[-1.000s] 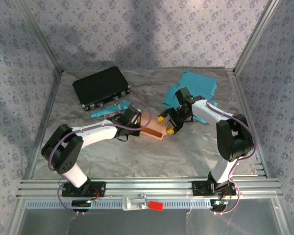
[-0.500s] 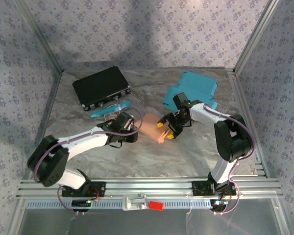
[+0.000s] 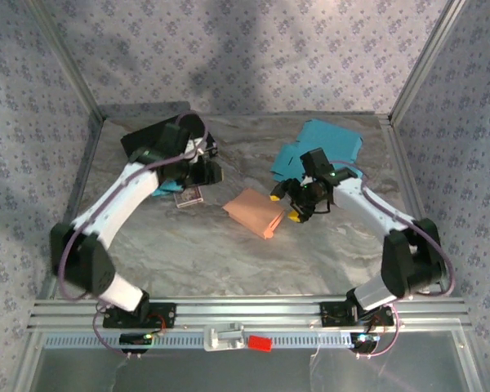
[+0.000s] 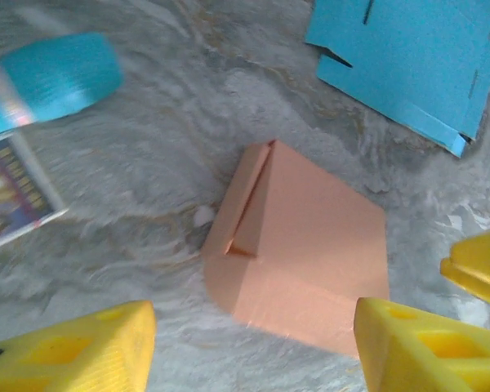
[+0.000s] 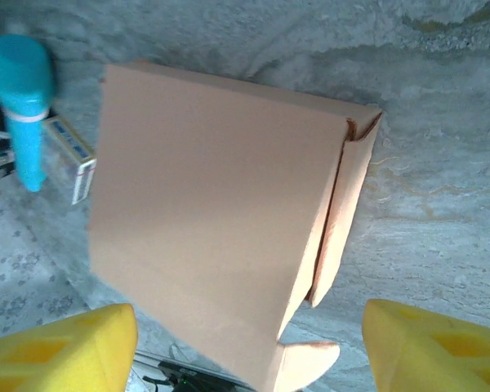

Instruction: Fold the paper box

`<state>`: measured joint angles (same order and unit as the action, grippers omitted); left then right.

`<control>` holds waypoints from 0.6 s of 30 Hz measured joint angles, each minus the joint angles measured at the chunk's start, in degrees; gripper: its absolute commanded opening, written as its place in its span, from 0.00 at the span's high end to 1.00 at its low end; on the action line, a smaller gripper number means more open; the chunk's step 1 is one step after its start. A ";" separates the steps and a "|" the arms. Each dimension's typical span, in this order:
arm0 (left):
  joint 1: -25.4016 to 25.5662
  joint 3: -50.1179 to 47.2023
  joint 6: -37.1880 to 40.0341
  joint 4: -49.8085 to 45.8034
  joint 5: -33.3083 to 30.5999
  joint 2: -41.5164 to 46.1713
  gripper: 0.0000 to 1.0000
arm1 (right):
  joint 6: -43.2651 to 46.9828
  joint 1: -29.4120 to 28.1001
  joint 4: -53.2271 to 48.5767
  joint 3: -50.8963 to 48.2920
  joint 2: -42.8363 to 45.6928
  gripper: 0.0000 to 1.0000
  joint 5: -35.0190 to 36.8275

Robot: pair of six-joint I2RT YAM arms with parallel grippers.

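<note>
The salmon-pink paper box [image 3: 255,212] lay flat near the middle of the grey marbled surface [image 3: 229,269], btwn the two arms, probably so either could reach it. It looked only partly done: one side flap stood up along its edge in the right wrist view [image 5: 212,220], and the end by that flap was not closed. The right hand [image 3: 284,207] sat just beside the box's right edge, yellow fingers spread wide w/ nothing pinched. From its own camera the right hand [image 5: 251,314] straddled the box end w/o touching it, a pose that suits working that loose flap next (my guess). The left hand [image 3: 199,170] was well apart from the box, up by the black hard case [image 3: 151,147], also spread and empty. Its camera looked across at the box [image 4: 302,253] past its open fingers [image 4: 82,343], which likely left the right side room. Clutter sat off to the sides: teal flat card sheets [image 3: 335,143] behind the right hand, a teal cylinder [image 4: 49,82] and a small printed card [image 3: 188,198] near the left hand.
</note>
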<state>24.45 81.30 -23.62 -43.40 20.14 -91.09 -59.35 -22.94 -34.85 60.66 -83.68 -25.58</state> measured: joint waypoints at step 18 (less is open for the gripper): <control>3.69 12.26 17.55 -7.85 9.11 -24.65 0.38 | -3.69 -4.11 8.96 -10.27 2.05 0.23 2.03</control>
<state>28.14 93.56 -6.07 -51.24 29.26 -115.74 -63.05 -27.05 -25.89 50.39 -81.62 -23.55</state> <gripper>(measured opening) 0.621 0.768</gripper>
